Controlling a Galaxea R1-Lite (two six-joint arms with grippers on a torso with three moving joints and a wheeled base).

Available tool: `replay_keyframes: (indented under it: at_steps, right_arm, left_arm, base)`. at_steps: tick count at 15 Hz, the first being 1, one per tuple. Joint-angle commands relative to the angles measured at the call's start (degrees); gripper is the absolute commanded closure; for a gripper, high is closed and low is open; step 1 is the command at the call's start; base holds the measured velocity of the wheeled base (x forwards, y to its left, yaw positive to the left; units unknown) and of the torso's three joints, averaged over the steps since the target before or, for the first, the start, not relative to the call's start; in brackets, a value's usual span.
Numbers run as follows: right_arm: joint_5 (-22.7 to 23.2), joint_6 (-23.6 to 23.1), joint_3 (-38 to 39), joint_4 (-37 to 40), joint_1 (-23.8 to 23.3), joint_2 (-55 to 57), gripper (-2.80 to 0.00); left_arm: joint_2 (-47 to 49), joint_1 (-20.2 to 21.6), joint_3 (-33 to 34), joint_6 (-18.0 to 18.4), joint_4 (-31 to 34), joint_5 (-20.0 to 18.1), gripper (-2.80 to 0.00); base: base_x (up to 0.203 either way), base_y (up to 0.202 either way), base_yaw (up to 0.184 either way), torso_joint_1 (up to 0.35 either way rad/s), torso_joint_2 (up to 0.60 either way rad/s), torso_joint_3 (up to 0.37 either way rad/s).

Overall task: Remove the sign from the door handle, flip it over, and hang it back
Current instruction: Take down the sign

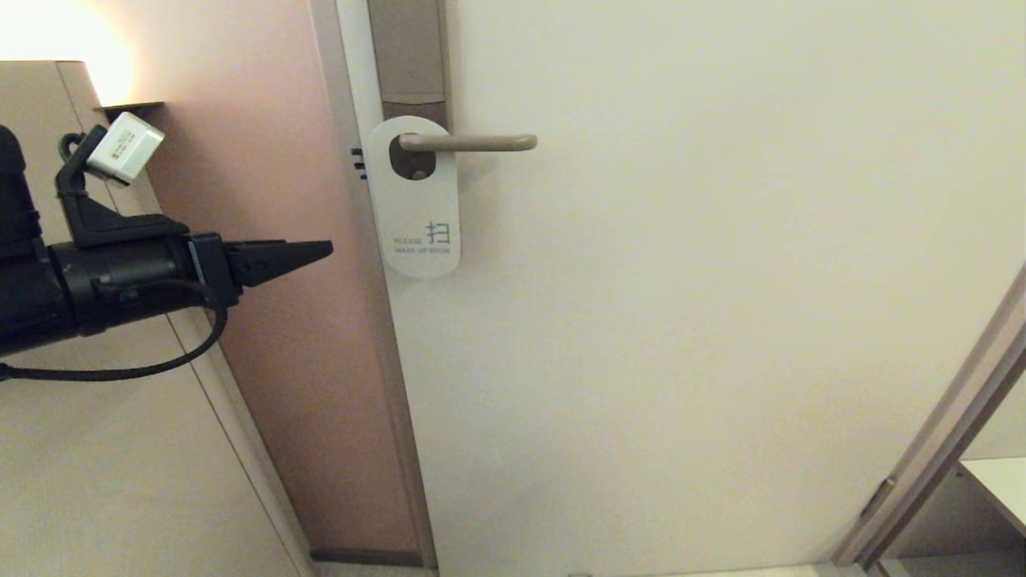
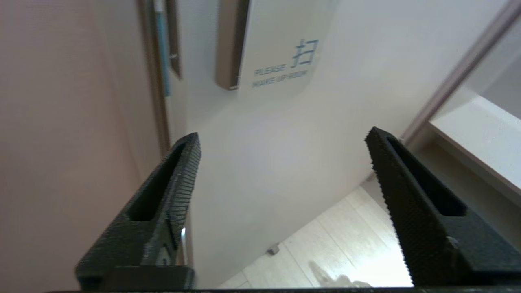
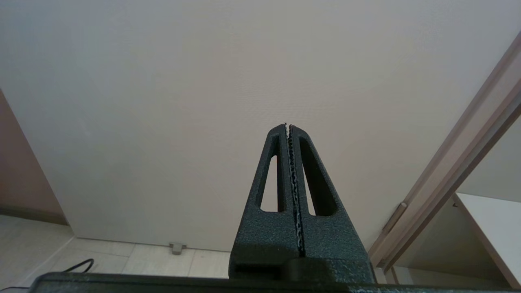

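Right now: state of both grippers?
left gripper: open, empty, short of the sign, which hangs on the door handle.
right gripper: shut, empty, parked low facing the door.

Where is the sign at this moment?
In the head view, the sign hangs on the door handle, white face outward, against the door's left edge, to the right of the open left gripper.

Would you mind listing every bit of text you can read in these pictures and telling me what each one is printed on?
"PLEASE MAKE UP ROOM", on the white face of the sign hanging from the door handle.
"扫", a large blue character above the right end of those words on the same sign.
Small print on the white block mounted atop the left arm: too small to read.
Nothing else carries text.
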Motion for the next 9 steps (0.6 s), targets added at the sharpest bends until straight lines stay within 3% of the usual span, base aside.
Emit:
replay_keyframes:
  at_steps: [1, 3, 5, 9]
  right_arm:
    - [0.05, 0.0, 0.0, 0.0, 0.0, -0.02, 0.0]
    - [0.05, -0.09, 0.0, 0.0, 0.0, -0.02, 0.0]
    - [0.05, -0.01, 0.0, 0.0, 0.0, -0.02, 0.0]
    - [0.05, 0.0, 0.0, 0.0, 0.0, -0.02, 0.0]
  left_arm:
    - [2.63, -0.38, -0.4, -0.06, -0.77, -1.08, -2.8]
    - [3.8, -1.12, -1.13, -0.16, -0.99, -1.11, -2.8]
    - [4.65, -2.23, -2.66, -3.03, -2.29, -1.19, -2.8]
    - [8.48, -3.73, -3.59, -9.01, -13.45, -1.56, -2.8]
  base:
    - [0.0, 0.0, 0.0, 0.0, 0.0, 0.0]
    - [0.0, 0.0, 0.0, 0.0, 0.0, 0.0]
    - [0.0, 0.0, 0.0, 0.0, 0.0, 0.0]
    - [0.0, 0.0, 0.0, 0.0, 0.0, 0.0]
